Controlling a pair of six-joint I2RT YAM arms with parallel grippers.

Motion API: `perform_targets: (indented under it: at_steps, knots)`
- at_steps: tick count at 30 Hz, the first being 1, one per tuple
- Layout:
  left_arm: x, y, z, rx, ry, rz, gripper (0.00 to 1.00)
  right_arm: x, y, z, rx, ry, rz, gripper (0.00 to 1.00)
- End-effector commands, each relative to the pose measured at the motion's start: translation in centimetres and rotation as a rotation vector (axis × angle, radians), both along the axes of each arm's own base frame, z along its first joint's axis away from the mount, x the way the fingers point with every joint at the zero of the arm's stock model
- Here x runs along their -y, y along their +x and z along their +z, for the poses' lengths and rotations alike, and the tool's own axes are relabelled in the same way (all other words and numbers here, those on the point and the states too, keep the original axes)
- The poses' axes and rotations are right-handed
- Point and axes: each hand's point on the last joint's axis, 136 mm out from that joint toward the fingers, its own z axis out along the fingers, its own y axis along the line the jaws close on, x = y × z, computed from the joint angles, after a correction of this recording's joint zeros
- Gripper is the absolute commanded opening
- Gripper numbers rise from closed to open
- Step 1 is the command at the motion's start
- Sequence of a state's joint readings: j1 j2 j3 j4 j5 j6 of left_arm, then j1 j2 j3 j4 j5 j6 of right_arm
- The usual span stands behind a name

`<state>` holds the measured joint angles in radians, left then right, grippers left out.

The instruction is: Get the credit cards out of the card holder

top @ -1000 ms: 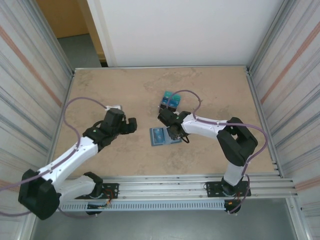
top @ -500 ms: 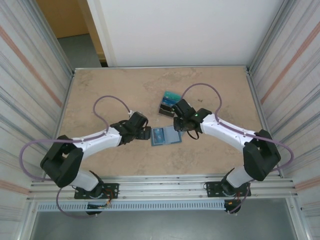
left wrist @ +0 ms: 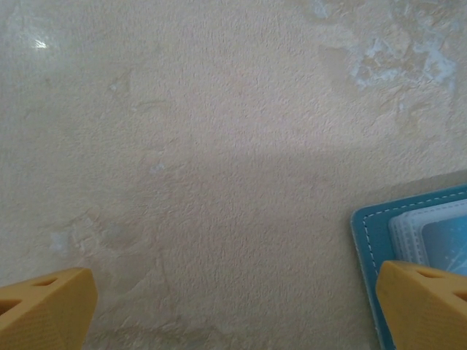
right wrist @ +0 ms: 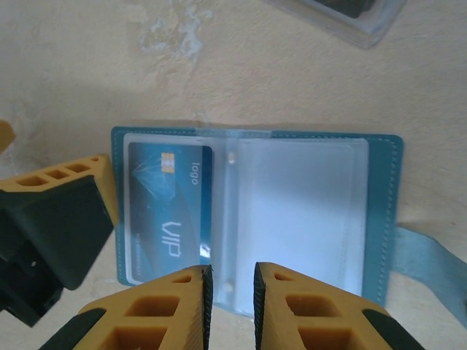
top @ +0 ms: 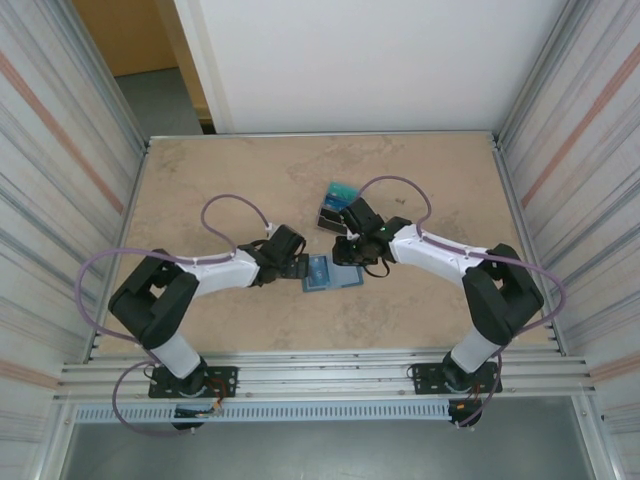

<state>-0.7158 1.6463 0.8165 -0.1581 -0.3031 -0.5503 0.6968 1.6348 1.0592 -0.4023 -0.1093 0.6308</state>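
I judge the credit card (right wrist: 169, 211) thin, stiff and slick, so I'd pinch its edge. Left claw (left wrist: 233, 313) released; right claw's (right wrist: 232, 281) grip I cannot tell.

Teal card holder (right wrist: 306, 211), blue credit card (right wrist: 169, 211), orange-yellow fingers (right wrist: 306, 306), mottled beige table (right wrist: 87, 65).

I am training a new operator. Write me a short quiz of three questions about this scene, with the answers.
1. True or false: the card holder lies open on the table.
2. How many cards sit in its pockets, seen from the right wrist?
3. The left tool is: A) wide open, B) shut on a card, C) lifting the holder.
Key: 1 true; 2 one; 3 A.
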Motion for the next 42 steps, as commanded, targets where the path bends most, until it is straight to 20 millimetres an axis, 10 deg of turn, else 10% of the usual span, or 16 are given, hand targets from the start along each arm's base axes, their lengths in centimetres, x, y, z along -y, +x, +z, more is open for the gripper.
perform_targets:
  at_steps: [1,29,42]
  knots:
    - [0.8,0.4,0.2,0.007,-0.023,0.011,0.99,-1.4,-0.2,-1.2,-0.066,0.094,0.005,0.24]
    - [0.1,-0.6,-1.0,-0.038,0.043,0.002,0.99,-3.1,-1.7,-6.2,-0.210,0.170,0.025,0.23]
    - [-0.2,-0.8,-1.3,-0.046,0.062,0.004,0.99,-3.9,-1.7,-2.5,-0.164,0.297,0.035,0.19]
